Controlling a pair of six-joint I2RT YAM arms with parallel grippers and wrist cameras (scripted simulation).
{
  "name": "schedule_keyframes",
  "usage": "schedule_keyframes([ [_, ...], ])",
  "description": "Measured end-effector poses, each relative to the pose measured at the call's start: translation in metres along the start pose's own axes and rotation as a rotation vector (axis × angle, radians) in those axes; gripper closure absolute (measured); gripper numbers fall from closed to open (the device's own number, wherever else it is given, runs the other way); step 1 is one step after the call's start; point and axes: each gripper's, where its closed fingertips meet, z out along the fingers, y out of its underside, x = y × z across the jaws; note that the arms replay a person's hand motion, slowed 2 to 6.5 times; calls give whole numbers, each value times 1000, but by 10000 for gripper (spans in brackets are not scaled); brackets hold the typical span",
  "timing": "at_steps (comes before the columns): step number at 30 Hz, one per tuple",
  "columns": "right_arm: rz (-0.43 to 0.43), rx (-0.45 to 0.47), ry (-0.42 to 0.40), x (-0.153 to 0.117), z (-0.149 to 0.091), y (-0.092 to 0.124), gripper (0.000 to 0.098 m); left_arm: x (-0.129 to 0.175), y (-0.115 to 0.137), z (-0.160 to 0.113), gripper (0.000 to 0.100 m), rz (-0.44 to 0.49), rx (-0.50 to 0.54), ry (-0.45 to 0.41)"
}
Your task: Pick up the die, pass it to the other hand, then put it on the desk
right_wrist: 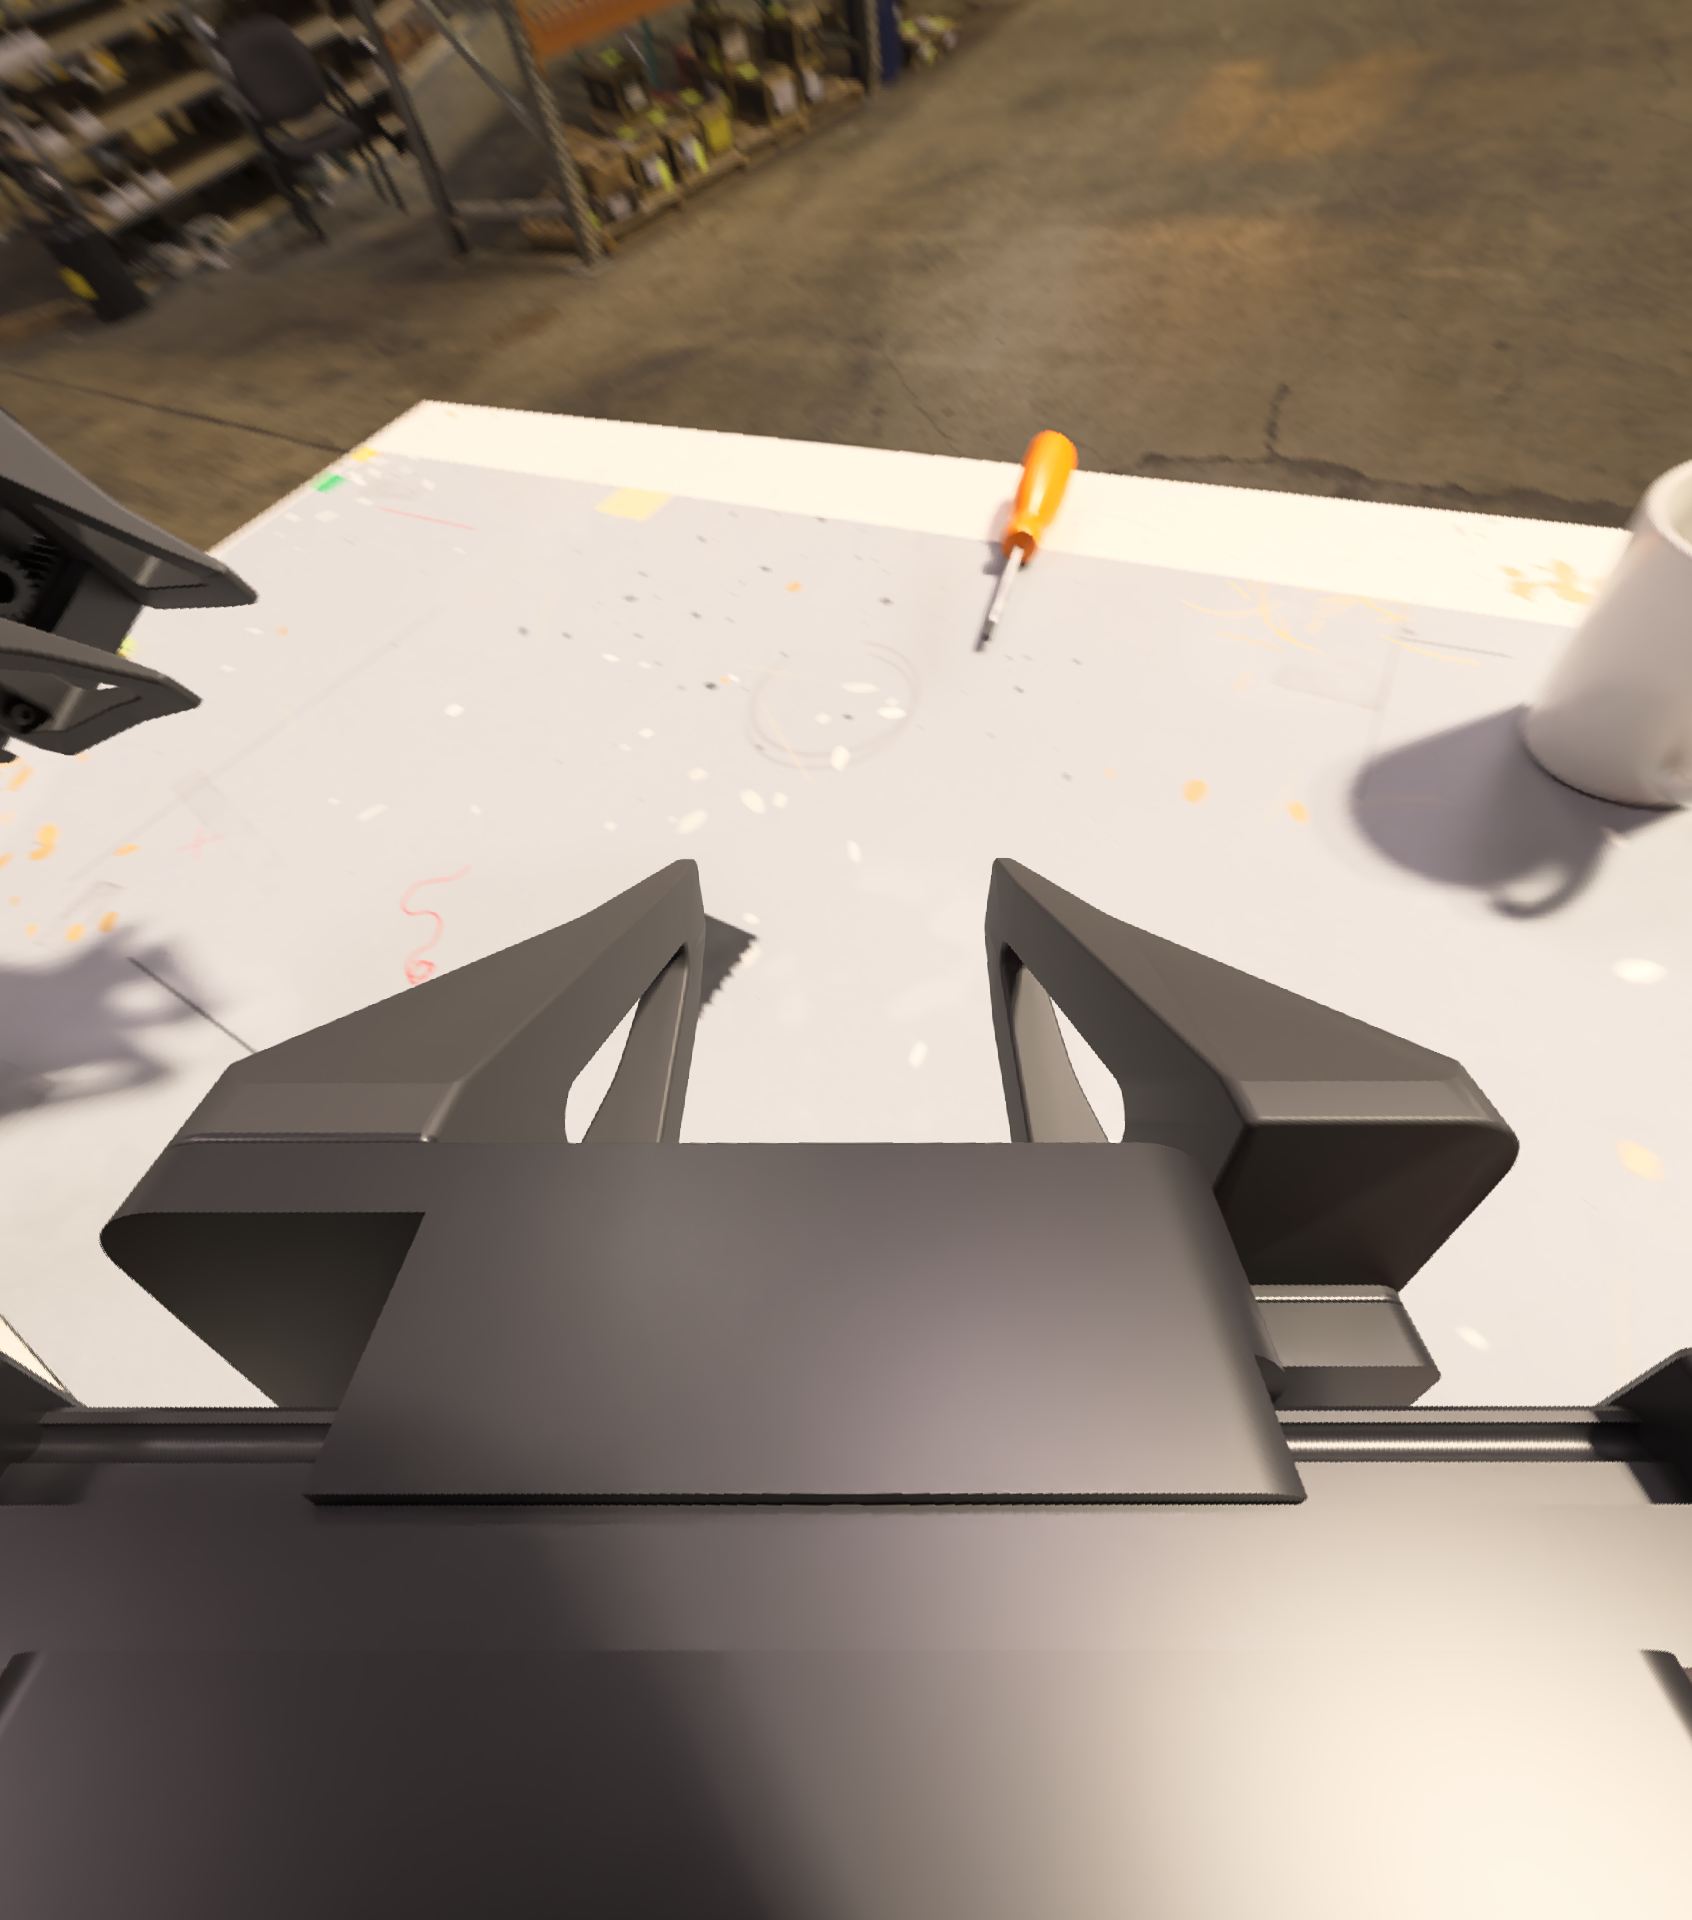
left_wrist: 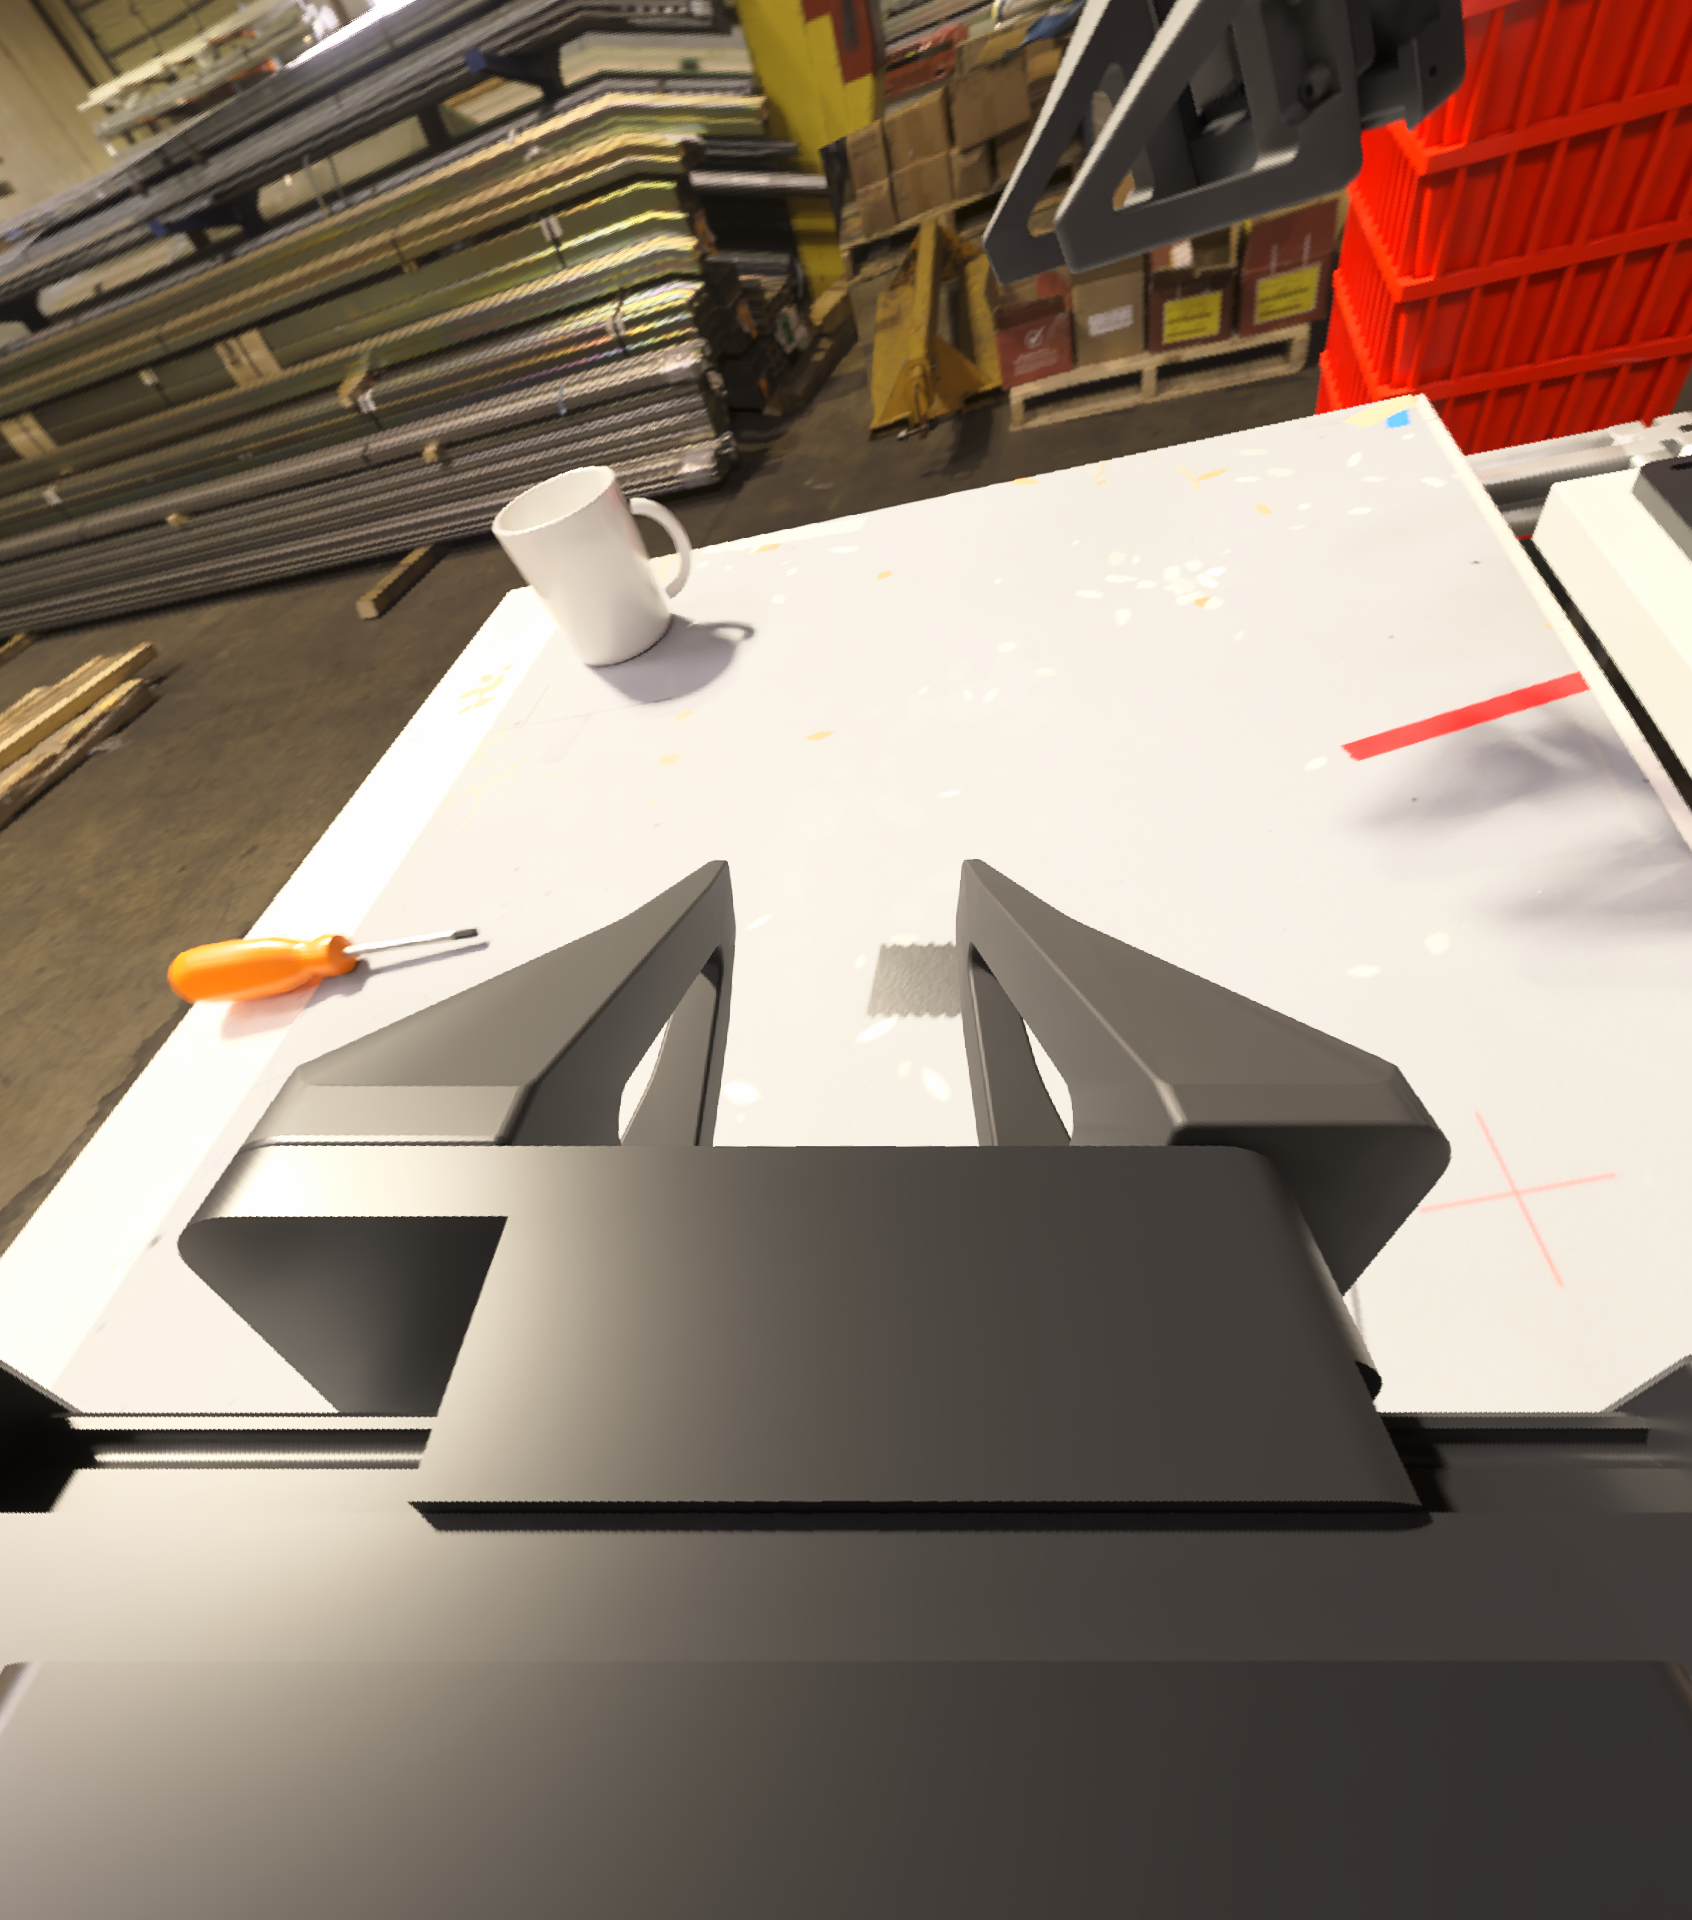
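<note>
The left hand (left_wrist: 842,868) and right hand (right_wrist: 842,868) are both spread and empty, and I can't make out the little die in either view, likely light and hard, so pinch two flat sides.

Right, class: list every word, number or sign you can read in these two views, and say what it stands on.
None can be read.
Yellow labels on the brown cardboard boxes: too blurred.
White ceramic mug, orange-handled screwdriver: no writing.
Pale desk: only marks, such as a faint red cross, no letters.
</note>
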Motion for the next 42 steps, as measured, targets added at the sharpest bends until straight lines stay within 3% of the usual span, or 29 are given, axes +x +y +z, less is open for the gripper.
schedule_keyframes([
  [6,47,100,-144,-24,37,8,477,-22,-2,-40,556,5,-51,-86],
  [13,94,183,-255,-43,74,20,385,-52,4,-96,448,-18,-135,-198],
  [22,86,225,-279,-53,103,42,359,-109,21,-185,365,-21,-327,-438],
  [27,76,203,-291,-57,112,50,304,-136,38,-238,246,-72,-453,-554],
  [31,54,200,-294,-59,114,53,293,-152,56,-278,206,-122,-542,-622],
  [36,20,211,-275,-58,115,54,284,-160,80,-317,204,-181,-629,-645],
  [42,21,214,-274,-57,116,57,276,-158,110,-348,206,-267,-756,-569],
])
